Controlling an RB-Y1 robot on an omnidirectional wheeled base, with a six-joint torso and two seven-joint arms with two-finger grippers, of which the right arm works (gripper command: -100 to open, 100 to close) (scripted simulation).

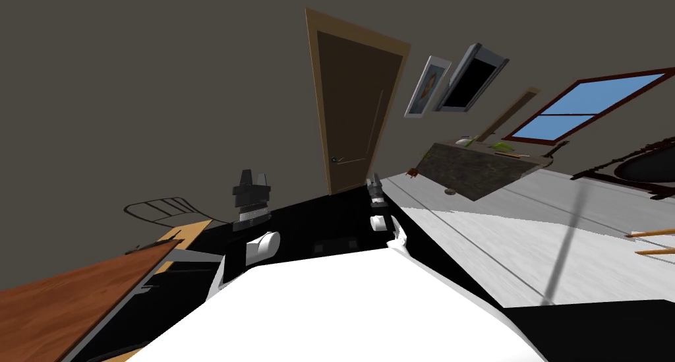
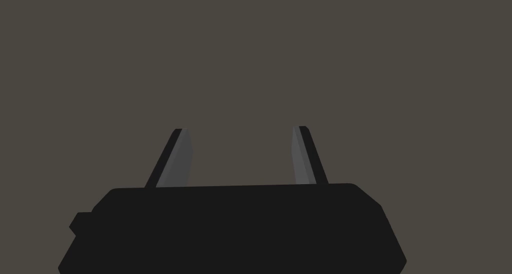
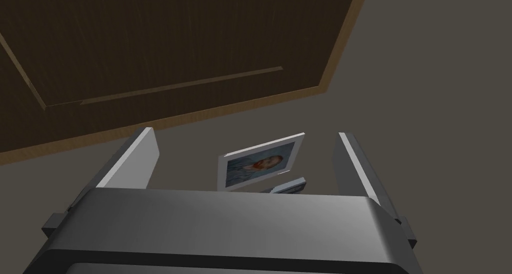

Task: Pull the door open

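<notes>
A dark brown door [image 1: 352, 107] in a lighter wooden frame stands shut in the grey wall ahead, with a small dark handle [image 1: 336, 159] low on its left side. My right gripper [image 1: 374, 182] is raised in front of the door's lower right corner, some way short of it and well right of the handle. Its wrist view shows the open right gripper [image 3: 247, 142] pointing at the door's panel [image 3: 165, 41] and the wall beside it. My left gripper [image 1: 248, 178] is held up left of the door; the left gripper [image 2: 241, 135] stands open with nothing between its fingers.
A reddish-brown table [image 1: 72, 299] and a chair [image 1: 161, 210] lie at the left. A dark stone counter [image 1: 478, 167] stands right of the door, with a framed picture [image 1: 427, 86], a dark screen [image 1: 471, 78] and a window [image 1: 586, 107] on the wall. Pale floor [image 1: 527, 226] spreads to the right.
</notes>
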